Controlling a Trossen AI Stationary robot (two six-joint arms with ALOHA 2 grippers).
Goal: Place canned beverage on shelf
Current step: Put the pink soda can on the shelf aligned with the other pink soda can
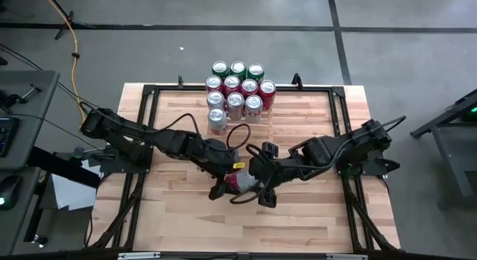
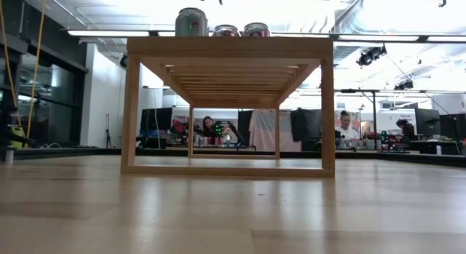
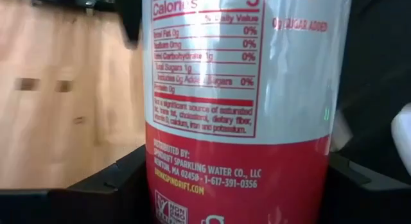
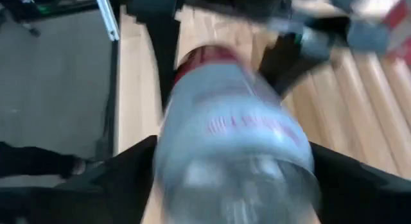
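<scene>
A red-and-white canned beverage [image 1: 240, 178] is held above the middle of the wooden table, between my two grippers. My left gripper [image 1: 223, 187] comes at it from the table's left and my right gripper [image 1: 261, 191] from the right, and the left one is shut on it while the right one is opening. In the low view the shelf [image 2: 229, 46] stands on its legs toward the far edge. Several red and green cans [image 1: 238, 89] stand upright on the shelf's slatted top. Only small bits of the grippers show at the top edge of the low view. My left gripper [image 3: 234, 185] pinches the can's red end [image 3: 237, 166] between its two fingers, one on each side of the wall. It comes slanting down from the table's left, and the can is lifted clear of the table. My right gripper [image 4: 234, 179] has the can's white end [image 4: 237, 140] between its two fingers [image 4: 128, 172]. It comes slanting down from the table's right. The can points away from it, toward the left gripper's fingers [image 4: 160, 38].
A black frame [image 1: 145, 126] runs along the table's sides and far edge. A cable loop [image 1: 237, 132] lies between the shelf and the grippers. Bare wood [image 1: 223, 226] stretches toward the near edge. People sit at desks [image 2: 342, 130] in the room behind.
</scene>
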